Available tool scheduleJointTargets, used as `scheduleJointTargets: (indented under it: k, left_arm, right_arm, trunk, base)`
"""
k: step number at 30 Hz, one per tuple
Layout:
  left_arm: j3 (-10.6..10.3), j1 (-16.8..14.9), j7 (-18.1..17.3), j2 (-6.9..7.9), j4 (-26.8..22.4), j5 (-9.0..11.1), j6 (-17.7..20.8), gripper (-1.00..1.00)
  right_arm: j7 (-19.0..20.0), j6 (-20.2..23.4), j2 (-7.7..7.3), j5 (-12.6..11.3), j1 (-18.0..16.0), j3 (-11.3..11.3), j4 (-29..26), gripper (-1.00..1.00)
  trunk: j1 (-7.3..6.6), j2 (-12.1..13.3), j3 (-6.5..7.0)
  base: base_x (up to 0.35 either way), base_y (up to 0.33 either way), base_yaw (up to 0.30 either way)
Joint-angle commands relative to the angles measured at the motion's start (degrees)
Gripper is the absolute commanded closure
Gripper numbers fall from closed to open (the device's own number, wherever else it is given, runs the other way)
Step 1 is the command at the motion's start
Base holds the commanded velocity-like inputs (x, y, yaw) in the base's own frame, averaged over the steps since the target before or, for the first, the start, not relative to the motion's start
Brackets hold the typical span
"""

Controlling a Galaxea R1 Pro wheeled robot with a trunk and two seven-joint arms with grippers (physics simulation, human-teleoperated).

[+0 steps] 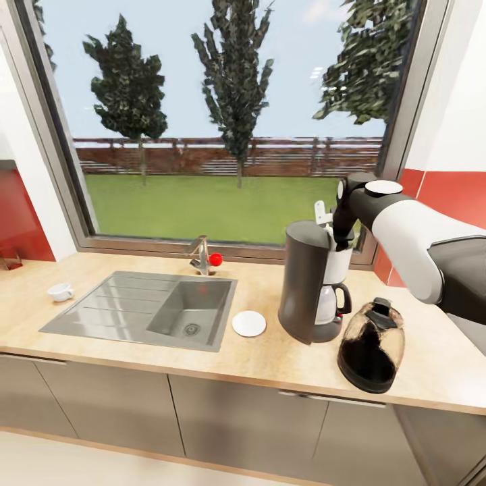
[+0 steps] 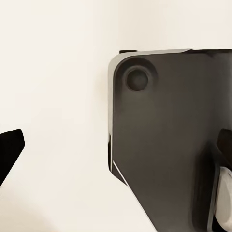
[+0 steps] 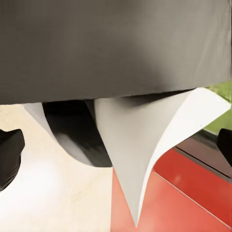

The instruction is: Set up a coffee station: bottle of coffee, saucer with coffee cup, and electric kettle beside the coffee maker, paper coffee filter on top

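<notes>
Light-wood table [image 1: 270, 351] with grey cabinet fronts, set below a wide window looking onto lawn, trees and a wooden slat fence; red wall panels flank it. An inset grey steel sink [image 1: 145, 310] with a tap carrying a red knob [image 1: 215, 259] lies left of centre. The tall dark grey coffee maker [image 1: 307, 287], white upper front and small glass carafe, stands on the table right of the sink. The flat round white saucer [image 1: 249, 323] lies just left of its base; the squat clear-glass electric kettle [image 1: 371, 344] with black lid stands near its right. The tiny white coffee cup [image 1: 61, 291] sits far left, well apart from the saucer. My right hand [image 1: 332, 233] reaches over the machine's top; the thin white paper coffee filter [image 3: 145, 140] hangs with pointed corner beneath it, though I cannot tell whether the fingers grip it. My left hand's [image 2: 116, 150] fingers sit wide apart, empty. No legible writing.
</notes>
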Motion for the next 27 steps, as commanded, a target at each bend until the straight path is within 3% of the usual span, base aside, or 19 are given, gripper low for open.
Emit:
scheduleJointTargets:
  k: [1, 8, 22, 27]
  left_arm:
    - [-0.08, -0.02, 0.08, -0.02, 0.03, 0.09, -0.22, -1.00]
    - [-0.08, -0.02, 0.08, -0.04, 0.03, 0.09, -0.22, -1.00]
    - [-0.08, -0.02, 0.13, -0.04, 0.03, 0.09, -0.22, -1.00]
    - [-0.08, -0.02, 0.15, -0.04, 0.03, 0.09, -0.22, -1.00]
  right_arm:
    - [0.26, 0.59, -0.04, -0.50, -0.04, 0.42, -0.10, -1.00]
    - [0.26, 0.60, -0.10, -0.44, -0.04, 0.42, -0.14, -1.00]
    - [0.26, 0.62, -0.26, -0.35, -0.04, 0.42, -0.14, -1.00]
    - [0.26, 0.62, -0.61, -0.35, -0.04, 0.42, -0.14, -1.00]
  trunk:
    - [0.04, -0.11, -0.11]
    - [0.04, -0.11, -0.11]
    - [0.04, -0.11, -0.11]
    - [0.04, -0.11, -0.11]
  base:
    - [0.000, 0.196, 0.000]
    - [-0.045, 0.143, 0.000]
    - [-0.317, 0.004, 0.000]
    - [-0.101, 0.000, 0.000]
